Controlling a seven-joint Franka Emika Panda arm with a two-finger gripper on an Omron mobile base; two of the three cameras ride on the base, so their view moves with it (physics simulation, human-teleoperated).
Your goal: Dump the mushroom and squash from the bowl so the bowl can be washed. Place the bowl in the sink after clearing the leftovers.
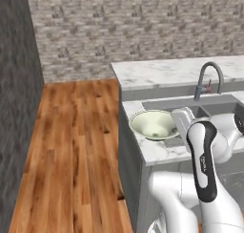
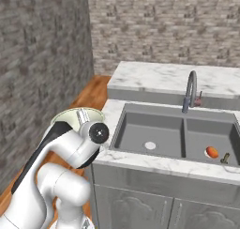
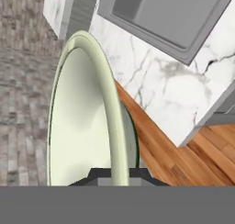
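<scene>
My gripper (image 1: pixel 174 126) (image 2: pixel 83 116) (image 3: pixel 120 174) is shut on the rim of the pale greenish-white bowl (image 1: pixel 152 124) (image 2: pixel 70 115) (image 3: pixel 80 122). The bowl hangs tilted at the left end of the marble counter (image 1: pixel 159 152), left of the dark grey sink (image 1: pixel 190 104) (image 2: pixel 154 129). Its inside looks empty. In the hand view it stands almost edge-on. In the sink's right basin lie a small orange piece (image 2: pixel 212 152), apparently the squash, and a small dark piece (image 2: pixel 224 158), apparently the mushroom. My arm hides part of the bowl in the right base view.
A grey arched faucet (image 1: pixel 209 79) (image 2: pixel 190 89) stands behind the sink. A raised marble ledge (image 2: pixel 173 78) runs along the back. Wooden floor (image 1: pixel 71 146) lies left of the counter, bounded by stone walls (image 2: pixel 42 73).
</scene>
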